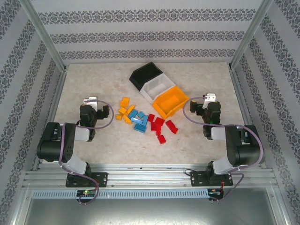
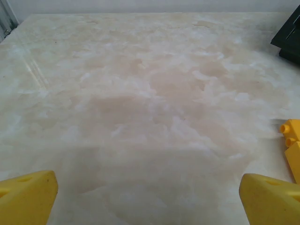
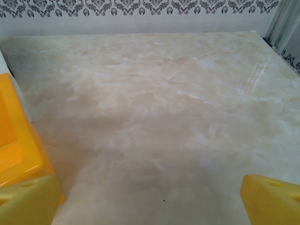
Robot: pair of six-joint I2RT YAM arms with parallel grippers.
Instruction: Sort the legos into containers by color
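The legos lie in a loose pile mid-table: orange-yellow ones (image 1: 124, 108) on the left, blue ones (image 1: 138, 119) in the middle, red ones (image 1: 161, 126) on the right. Behind them the containers stand joined in a diagonal row: black (image 1: 146, 75), white (image 1: 159, 87), orange (image 1: 172, 103). My left gripper (image 1: 96, 107) sits left of the pile, open, with only bare table between its yellow fingertips (image 2: 28, 197). Two orange-yellow legos (image 2: 291, 138) show at its right edge. My right gripper (image 1: 205, 102) hangs open just right of the orange container (image 3: 14, 140), holding nothing.
The marble table (image 1: 93, 79) is fenced by aluminium rails (image 1: 51, 101) and patterned walls. A corner of the black container (image 2: 288, 35) shows far right in the left wrist view. Bare tabletop stretches ahead of both grippers.
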